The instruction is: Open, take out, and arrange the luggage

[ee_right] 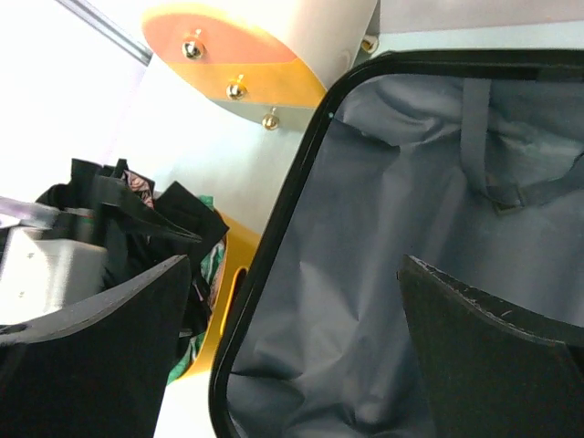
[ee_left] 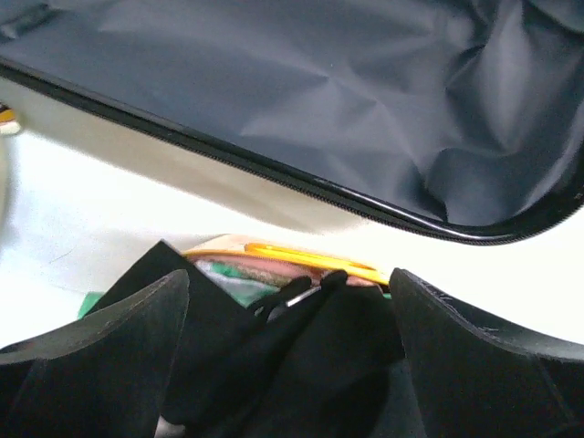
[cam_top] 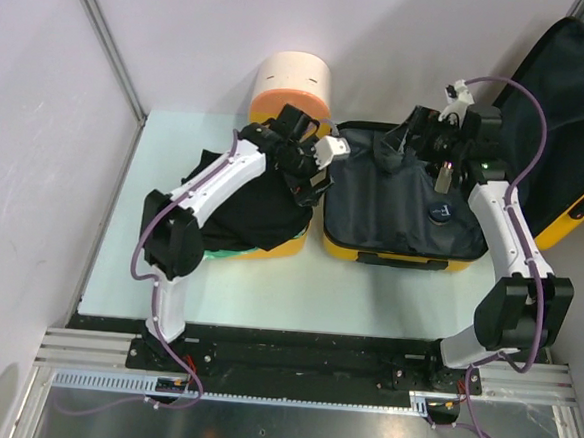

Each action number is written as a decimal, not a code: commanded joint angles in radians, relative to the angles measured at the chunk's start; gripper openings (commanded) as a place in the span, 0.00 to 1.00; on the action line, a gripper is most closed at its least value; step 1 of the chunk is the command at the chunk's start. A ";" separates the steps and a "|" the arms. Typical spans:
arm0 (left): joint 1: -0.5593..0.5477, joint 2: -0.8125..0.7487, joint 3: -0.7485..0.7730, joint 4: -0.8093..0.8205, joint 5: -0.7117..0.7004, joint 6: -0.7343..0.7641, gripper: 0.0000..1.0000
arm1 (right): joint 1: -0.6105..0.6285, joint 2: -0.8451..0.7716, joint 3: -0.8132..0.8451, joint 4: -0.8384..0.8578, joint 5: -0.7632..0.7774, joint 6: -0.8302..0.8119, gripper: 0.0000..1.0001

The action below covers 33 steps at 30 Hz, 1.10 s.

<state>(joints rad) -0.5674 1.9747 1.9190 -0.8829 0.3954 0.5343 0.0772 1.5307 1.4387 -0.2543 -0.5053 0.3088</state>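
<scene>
On the table [cam_top: 119, 257], one open luggage [cam_top: 398, 211], one tub [cam_top: 282, 246], one cylinder [cam_top: 294, 79], left pincer [ee_left: 287, 283], right pincer [ee_right: 294, 265] both wide

Overhead looks down; 2 wrist views share luggage [cam_top: 393, 211].

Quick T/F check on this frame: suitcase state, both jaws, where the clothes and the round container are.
1. The suitcase lies open with its dark lining showing. True.
2. The right jaws are shut on a strap. False: they stand open over the lining and hold nothing.
3. Black clothes are piled in the yellow tub left of the suitcase. True.
4. The round cream-and-orange container is inside the suitcase. False: it is outside the suitcase, beyond the tub.
5. The left jaws are open. True.
</scene>
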 commanded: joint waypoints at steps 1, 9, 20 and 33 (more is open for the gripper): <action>-0.019 0.062 0.058 -0.019 -0.013 0.112 0.95 | -0.040 -0.067 0.012 -0.003 -0.033 -0.022 1.00; -0.008 0.086 -0.061 -0.018 -0.075 0.142 0.91 | -0.071 -0.060 0.012 0.004 -0.053 -0.016 1.00; 0.195 -0.169 -0.492 -0.045 -0.128 0.306 0.89 | -0.103 -0.037 0.012 0.018 -0.078 -0.005 1.00; 0.504 -0.303 -0.624 -0.093 -0.181 0.381 0.88 | -0.096 -0.024 0.011 0.046 -0.090 0.007 1.00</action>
<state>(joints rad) -0.1478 1.6924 1.3518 -0.8333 0.3256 0.8371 -0.0235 1.5005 1.4384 -0.2554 -0.5774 0.3103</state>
